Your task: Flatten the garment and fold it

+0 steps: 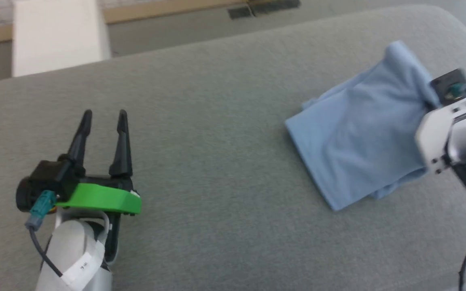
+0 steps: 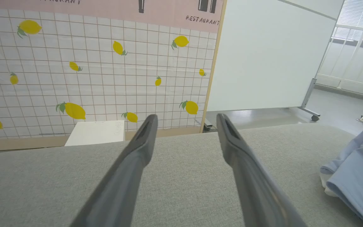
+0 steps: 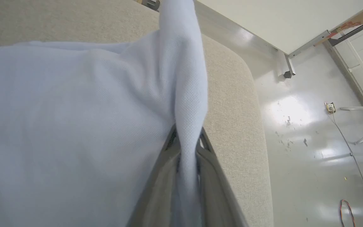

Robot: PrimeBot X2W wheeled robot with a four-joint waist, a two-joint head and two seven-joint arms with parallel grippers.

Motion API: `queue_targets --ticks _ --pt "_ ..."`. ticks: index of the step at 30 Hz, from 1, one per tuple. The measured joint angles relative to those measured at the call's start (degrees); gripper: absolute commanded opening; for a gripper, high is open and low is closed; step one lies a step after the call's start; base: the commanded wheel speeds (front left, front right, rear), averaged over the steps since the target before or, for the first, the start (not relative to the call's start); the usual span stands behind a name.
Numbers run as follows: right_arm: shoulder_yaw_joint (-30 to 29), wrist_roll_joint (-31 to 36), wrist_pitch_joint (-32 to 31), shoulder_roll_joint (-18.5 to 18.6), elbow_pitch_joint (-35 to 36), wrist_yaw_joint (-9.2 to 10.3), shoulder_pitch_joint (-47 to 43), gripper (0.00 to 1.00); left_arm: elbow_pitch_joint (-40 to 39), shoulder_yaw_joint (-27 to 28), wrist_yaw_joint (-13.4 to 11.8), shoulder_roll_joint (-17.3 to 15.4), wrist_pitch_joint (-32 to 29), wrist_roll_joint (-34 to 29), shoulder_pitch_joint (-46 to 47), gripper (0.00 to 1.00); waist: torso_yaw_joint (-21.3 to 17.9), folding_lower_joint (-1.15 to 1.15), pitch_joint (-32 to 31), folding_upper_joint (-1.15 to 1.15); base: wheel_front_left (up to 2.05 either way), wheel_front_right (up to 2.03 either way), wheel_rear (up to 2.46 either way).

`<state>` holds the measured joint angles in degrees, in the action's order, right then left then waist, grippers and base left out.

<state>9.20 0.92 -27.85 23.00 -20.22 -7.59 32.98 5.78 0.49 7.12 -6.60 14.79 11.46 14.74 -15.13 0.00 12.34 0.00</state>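
Start at the right gripper (image 3: 186,138). Its two fingers are drawn narrow and clamp a ridge of the garment (image 1: 358,133). In the right wrist view the blue cloth is squeezed between the fingers and rises beyond them as a standing fold. Treat this as a firm hold on fabric, not an empty closure.

From the clamp, the garment spreads toward the robot's left. It lies as a loosely doubled bundle on the grey upholstered surface (image 1: 217,141), at the far right of the head view. It has one straight edge on its left side and a raised peak at the far end, next to the right wrist. Its long axis appears to run from the near corner up to that peak, along the line of the held ridge.

The left gripper (image 1: 104,114) stands wide and holds nothing, with its fingers above bare upholstery. The garment lies to its right and well apart from it.

The right arm is the nearer arm. Before you can flatten the garment, the left arm must probably travel right to reach the straight edge.
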Motion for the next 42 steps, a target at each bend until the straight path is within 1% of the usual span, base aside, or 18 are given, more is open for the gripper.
queue_targets --ticks 6,9,12,16,19,24,25,26,27,31,34,37,39,41,42 --pt "-7.46 5.39 6.34 1.85 -5.89 -0.01 3.16 0.00 -2.14 -0.31 0.02 -1.04 0.00 -1.44 1.38 1.00 -3.18 0.00 5.28 0.00 0.00 0.00 0.00" --pt "-13.59 9.48 9.83 2.60 -8.81 -0.01 5.15 0.00 -2.57 -1.56 0.14 -1.66 -0.01 -1.90 3.00 1.00 -4.11 0.00 8.30 0.00 0.00 0.00 0.00" --pt "-19.90 13.61 12.20 2.79 -10.16 -0.01 6.71 0.00 -2.78 -2.91 0.14 -2.57 -0.11 -1.91 4.69 1.00 -4.45 0.01 11.04 0.00 0.00 0.00 0.00" --pt "-27.89 18.64 14.29 2.24 -10.81 -0.01 7.73 0.00 -3.07 -3.71 0.14 -3.47 -0.58 -1.91 5.69 1.00 -4.06 0.01 14.15 0.00 0.00 0.00 0.00" --pt "-32.42 21.45 15.62 1.21 -11.76 -0.01 8.40 0.00 -3.13 -3.67 0.13 -3.81 -0.58 -1.90 5.76 1.00 -3.07 0.01 15.67 0.00 0.00 0.00 0.00" --pt "-37.18 25.14 18.61 -0.20 -13.05 -0.01 9.56 0.00 -2.87 -3.56 0.11 -4.11 -0.57 -1.80 5.73 1.00 -0.76 0.01 16.47 0.00 0.00 0.00 0.00" --pt "-38.09 25.81 18.90 -0.42 -13.57 -0.01 9.62 0.26 -2.58 -3.60 0.11 -4.08 -0.55 -1.78 5.70 1.00 -0.33 0.01 16.37 0.00 0.00 0.00 0.00" --pt "-39.06 26.35 19.01 -0.63 -14.25 -0.01 9.68 0.83 -2.29 -3.67 0.11 -4.03 -0.52 -1.71 5.56 1.00 -0.01 0.01 16.10 0.00 0.00 0.00 0.00" --pt "-39.64 26.81 19.07 -0.66 -14.83 -0.01 9.68 1.00 -1.98 -3.71 0.08 -3.93 -0.51 -1.59 5.48 1.00 0.22 0.01 15.79 0.00 0.00 0.00 0.00" --pt "-42.61 27.38 20.95 -0.31 -16.96 -0.01 9.49 1.00 -0.19 -4.16 0.02 -2.54 -0.32 -1.26 4.99 1.00 1.20 0.01 13.45 0.00 0.00 0.00 0.00" --pt "-42.87 26.48 24.46 0.30 -18.64 -0.01 8.44 1.00 1.55 -4.28 0.01 -1.34 -0.24 -0.37 3.92 1.00 1.79 0.01 10.90 0.00 0.00 0.00 0.00" --pt "-41.95 23.40 28.05 1.25 -20.78 0.00 7.04 1.00 2.54 -4.06 -0.10 -0.18 -0.09 0.71 2.29 1.00 2.49 0.00 7.94 0.00 0.00 0.00 0.00" --pt "-40.50 20.03 30.77 1.55 -22.30 0.00 6.29 1.00 2.96 -3.67 -0.12 0.58 -0.07 0.81 1.25 1.00 3.06 0.00 5.73 0.00 0.00 0.00 0.00" --pt "-38.41 16.93 32.94 1.26 -22.94 0.00 5.46 1.00 3.34 -3.33 -0.13 1.12 -0.05 1.07 0.16 1.00 3.60 0.00 3.64 0.00 0.00 0.00 0.00" --pt "-35.87 13.05 35.38 0.21 -22.99 -0.01 4.32 1.00 3.85 -3.26 -0.13 1.57 -0.05 1.14 -1.15 1.00 4.22 0.00 1.32 0.00 0.00 0.00 0.00"
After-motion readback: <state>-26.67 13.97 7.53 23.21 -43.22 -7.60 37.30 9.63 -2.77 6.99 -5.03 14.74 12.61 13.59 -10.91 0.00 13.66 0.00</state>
